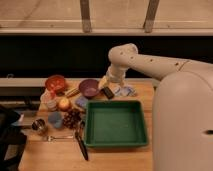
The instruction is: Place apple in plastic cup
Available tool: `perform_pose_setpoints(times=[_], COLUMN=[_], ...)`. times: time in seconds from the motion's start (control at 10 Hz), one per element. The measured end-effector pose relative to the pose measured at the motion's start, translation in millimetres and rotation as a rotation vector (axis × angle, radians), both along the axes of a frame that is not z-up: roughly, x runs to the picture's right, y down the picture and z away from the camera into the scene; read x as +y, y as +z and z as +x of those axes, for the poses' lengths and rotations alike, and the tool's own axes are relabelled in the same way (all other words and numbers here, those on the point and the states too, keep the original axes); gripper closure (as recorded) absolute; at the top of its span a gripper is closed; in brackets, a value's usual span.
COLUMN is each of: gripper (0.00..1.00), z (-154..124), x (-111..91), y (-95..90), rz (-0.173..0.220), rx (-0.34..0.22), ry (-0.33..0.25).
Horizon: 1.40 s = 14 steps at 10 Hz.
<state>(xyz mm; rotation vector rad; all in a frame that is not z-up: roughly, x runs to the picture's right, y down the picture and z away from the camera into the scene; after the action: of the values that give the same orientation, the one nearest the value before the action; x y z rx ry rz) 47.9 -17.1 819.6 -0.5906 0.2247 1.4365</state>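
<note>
Firstly, gripper [107, 85]: at the end of the white robot arm [150, 62], well above the back of the wooden table [50, 157], just right of the purple bowl [90, 88] and behind the green rectangular plastic tray [116, 125].
Gripper state: it is apart, not clamped on anything.
Apple [64, 104]: small, round, yellow with a red-orange blush; it sits on the table to the left of the gripper and nearer the front, well apart from it, with the purple bowl between them.
Apple's neighbours: a taller whitish-pink cup [49, 100] just to its left, a red bowl [56, 82] behind it, a dark bunch of grapes [71, 118] in front of it.
Plastic cup [55, 119]: short, blue-grey, upright, just in front of the apple and beside the grapes on their left; farther from the gripper than the apple is.
Other cup: shiny metal cup [39, 126], left of and in front of the blue-grey one.
Utensil: black-handled tool [81, 145] lying along the tray's left edge.
</note>
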Motion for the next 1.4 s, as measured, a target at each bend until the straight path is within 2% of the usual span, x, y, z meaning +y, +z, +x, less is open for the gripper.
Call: perform_pose_setpoints(times=[0.1, 0.4, 0.7, 0.9, 1.0, 1.1, 1.4], gripper=[0.20, 0.20, 0.20, 0.20, 0.20, 0.20, 0.20], z=[-8, -45, -117, -166, -183, -188, -184], x=[-5, -16, -20, -9, -4, -1, -2], y=[-1.7, -1.5, -5.1, -19.0, -28.4, -31.0, -29.6], rz=[0.021, 0.054, 0.101, 0.130, 0.148, 0.153, 0.156], rx=[-0.049, -0.137, -0.259, -0.352, -0.382, -0.392, -0.385], ry=[-0.056, -0.180, -0.389, -0.511, -0.543, -0.556, -0.558])
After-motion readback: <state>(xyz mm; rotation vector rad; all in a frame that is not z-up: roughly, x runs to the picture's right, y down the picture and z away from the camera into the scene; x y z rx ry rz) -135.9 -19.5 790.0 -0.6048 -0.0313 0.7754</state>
